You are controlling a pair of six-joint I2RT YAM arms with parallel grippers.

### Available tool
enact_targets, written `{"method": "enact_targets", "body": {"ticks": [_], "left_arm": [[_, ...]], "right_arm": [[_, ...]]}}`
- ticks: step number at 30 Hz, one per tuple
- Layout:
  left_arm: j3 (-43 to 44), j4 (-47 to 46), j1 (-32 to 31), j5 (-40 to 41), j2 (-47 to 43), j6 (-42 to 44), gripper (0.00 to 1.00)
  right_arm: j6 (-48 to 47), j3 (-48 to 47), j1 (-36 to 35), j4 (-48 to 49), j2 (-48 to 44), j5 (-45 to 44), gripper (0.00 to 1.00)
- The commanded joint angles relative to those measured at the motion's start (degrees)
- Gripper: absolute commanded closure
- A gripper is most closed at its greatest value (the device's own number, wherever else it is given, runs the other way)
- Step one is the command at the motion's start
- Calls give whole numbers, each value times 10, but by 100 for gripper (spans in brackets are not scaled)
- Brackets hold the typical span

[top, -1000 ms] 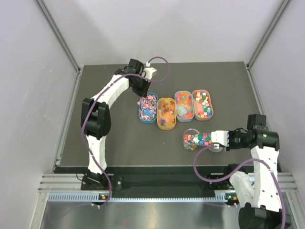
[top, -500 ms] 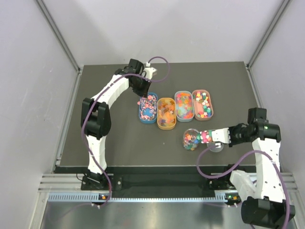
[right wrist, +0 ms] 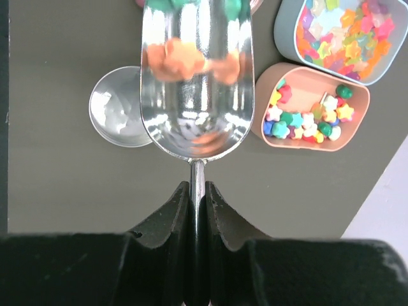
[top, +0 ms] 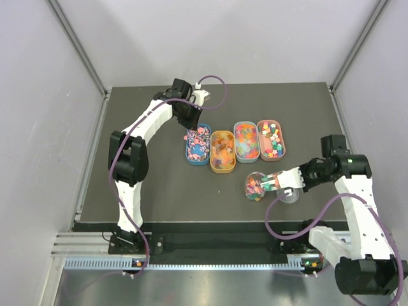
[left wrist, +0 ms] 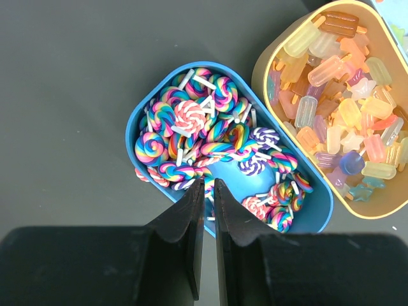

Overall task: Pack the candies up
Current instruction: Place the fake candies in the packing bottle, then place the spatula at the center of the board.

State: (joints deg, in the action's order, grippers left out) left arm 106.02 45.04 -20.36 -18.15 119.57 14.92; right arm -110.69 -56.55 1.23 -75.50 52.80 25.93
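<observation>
**Candies (left wrist: pixel 191 127) sitting in 4 trays and a jar, scoop reaching over the jar**

I am watching the left gripper (left wrist: pixel 205 185) hovering over the far end of the blue tray (left wrist: pixel 135 137). Its 2 fingers are drawn almost together, with only a thin slit showing. I am seeing nothing pinched between them. Swirled lollipop sweets are filling that tray, and the fingertips are hanging just above them, beside a bare patch of blue floor. Just next to it, the orange tray (left wrist: pixel 262 64) is holding pale ice-lolly gummies.

The right gripper (right wrist: pixel 197 191) is clamping the thin handle of the silver scoop (right wrist: pixel 194 83), with its fingers pressing tight on either side. From above, the scoop's bowl is reaching over the mouth of the clear jar (top: pixel 255 187). The jar is sitting on the table (top: pixel 159 185), nearer the arms than the row of 4 trays and apart from them, and it is showing mixed coloured sweets inside. Orange shapes are showing on the scoop's shiny bowl. I cannot tell whether they are sweets or reflections.

The jar's lid (right wrist: pixel 118 115) is lying flat on the table just beside the scoop. In the wrist view, the pink tray (right wrist: pixel 366 105) is holding star-shaped sweets. The grey tray (right wrist: pixel 284 25) is holding bright mixed pieces beside it.
</observation>
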Motion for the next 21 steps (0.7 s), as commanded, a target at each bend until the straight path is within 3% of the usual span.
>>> {"method": "enact_targets", "body": {"ticks": [1,16,21], "left_arm": [[4,-14,-1,-11,-11,-2,83],[6,-18,0,-30,-21,-16,83],[20,-22,1,-33,-33,-29,83]], "right_arm": [[26,-34,-30,1,22,-37,100],[129,-61,-70,82,63,-95,100],[374,-127,36,96,151,-30,100]]}}
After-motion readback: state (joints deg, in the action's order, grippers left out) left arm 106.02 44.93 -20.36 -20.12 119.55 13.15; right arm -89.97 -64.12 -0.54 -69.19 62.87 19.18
